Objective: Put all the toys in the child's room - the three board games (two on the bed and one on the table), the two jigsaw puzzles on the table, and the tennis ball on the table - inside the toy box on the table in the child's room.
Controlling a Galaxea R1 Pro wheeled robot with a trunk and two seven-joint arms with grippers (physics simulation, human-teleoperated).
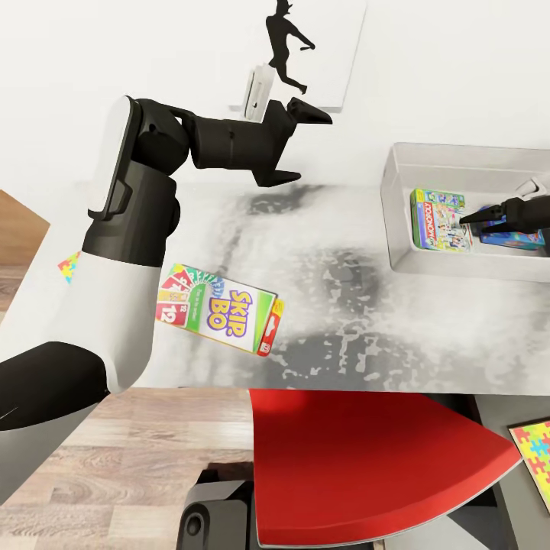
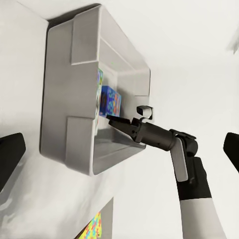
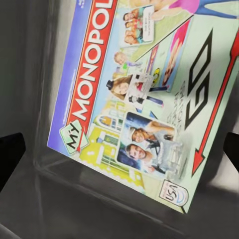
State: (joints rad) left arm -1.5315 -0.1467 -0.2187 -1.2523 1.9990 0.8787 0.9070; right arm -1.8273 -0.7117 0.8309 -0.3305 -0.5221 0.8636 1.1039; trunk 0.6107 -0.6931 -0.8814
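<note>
Mottled grey table point(image 1: 344, 305) against white wall point(image 1: 153, 46).

The robot's left arm point(image 1: 137, 198) wore glossy white shells over matte black joints, ending in a black two-fingered gripper point(image 1: 294, 141). The right gripper point(image 1: 489, 215) was black too.

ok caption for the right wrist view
Open right gripper hovering over the My Monopoly box lying in the toy box.

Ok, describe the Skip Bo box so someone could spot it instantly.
Find the long grey table, then its front edge near the red chair. The Skip Bo box lies flat there, right of a jigsaw puzzle on the tabletop, white, green and red, while the other games sit in the toy box.
</note>
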